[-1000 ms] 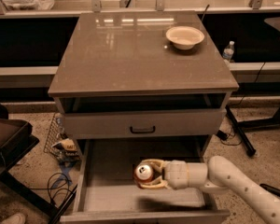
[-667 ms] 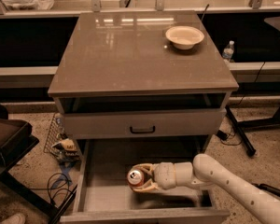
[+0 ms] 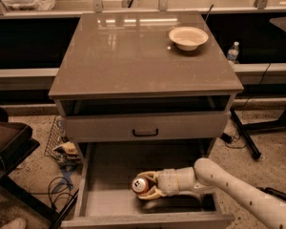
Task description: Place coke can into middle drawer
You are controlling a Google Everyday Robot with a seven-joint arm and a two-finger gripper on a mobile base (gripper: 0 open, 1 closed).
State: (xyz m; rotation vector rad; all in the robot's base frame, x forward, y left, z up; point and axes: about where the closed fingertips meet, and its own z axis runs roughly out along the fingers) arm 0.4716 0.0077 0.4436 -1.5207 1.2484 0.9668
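Observation:
The coke can (image 3: pixel 140 185), red-orange with a silver top, is held upright in my gripper (image 3: pixel 148 188). The gripper's pale fingers are shut around the can, one on each side of it. The can sits low over the pale floor of the pulled-out middle drawer (image 3: pixel 109 175), left of the drawer's centre and near its front wall. My white arm (image 3: pixel 229 185) reaches in from the lower right, over the drawer's right side.
A white bowl (image 3: pixel 188 37) sits on the cabinet top (image 3: pixel 133 56) at the back right. Above the open drawer is a closed drawer front with a black bar handle (image 3: pixel 145 132). Cables and a wire basket (image 3: pixel 62 147) lie on the floor at the left. A water bottle (image 3: pixel 232 51) stands at the right.
My gripper has carried the can leftward and a little lower inside the drawer, and the arm has stretched further in.

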